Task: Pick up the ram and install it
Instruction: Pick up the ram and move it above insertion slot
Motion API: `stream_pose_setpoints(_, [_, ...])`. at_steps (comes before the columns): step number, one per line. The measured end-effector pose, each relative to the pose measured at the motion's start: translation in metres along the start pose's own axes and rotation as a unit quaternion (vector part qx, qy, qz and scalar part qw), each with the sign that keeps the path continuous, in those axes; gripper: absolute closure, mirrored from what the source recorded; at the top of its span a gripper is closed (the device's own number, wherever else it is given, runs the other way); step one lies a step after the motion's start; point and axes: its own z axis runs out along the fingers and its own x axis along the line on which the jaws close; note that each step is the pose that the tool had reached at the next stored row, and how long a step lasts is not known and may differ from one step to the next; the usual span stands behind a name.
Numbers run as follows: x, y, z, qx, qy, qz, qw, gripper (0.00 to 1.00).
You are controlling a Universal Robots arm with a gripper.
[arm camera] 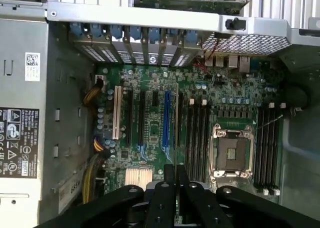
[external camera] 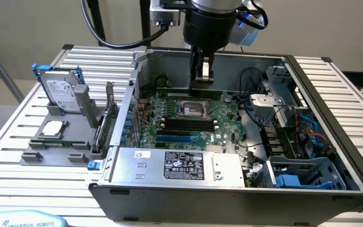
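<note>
You are holding the black two-fingered gripper [external camera: 202, 81] in the upper centre of the exterior view, reaching straight down into the open grey metal computer case [external camera: 332, 142]. Its jaws are pinching together on what I take to be the ram [external camera: 174, 89], the long thin green circuit-board stick lying level at their tips. You are gripping it near its middle, most likely so that it is hanging balanced and not drooping at either end. It is running roughly parallel to the long black memory slots [external camera: 188, 124] in the frame's centre, which probably spares any turning over the board. It is hovering high above the green motherboard [external camera: 226, 118], on the near side of the square silver processor socket [external camera: 191, 109], apart from the slots and not yet seated. Towards the exterior view's left, the grey plastic holder [external camera: 43, 153] is carrying the blue-framed hard drive [external camera: 60, 90], the square silver chip [external camera: 52, 127] and the larger green card [external camera: 109, 113], all well apart from the gripper.
</note>
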Motion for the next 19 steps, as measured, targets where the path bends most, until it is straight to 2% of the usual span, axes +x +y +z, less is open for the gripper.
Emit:
stream_pose_setpoints(6, [-0.02,-0.0098,0.0118,0.0,0.0,0.0,1.0,0.87])
stream_pose_setpoints(13, [-0.044,-0.0144,0.0257,0.0,0.0,0.0,1.0,0.87])
stream_pose_setpoints(19, [-0.049,-0.0162,0.0364,0.0006,-0.0004,0.01,0.9999,0.87])
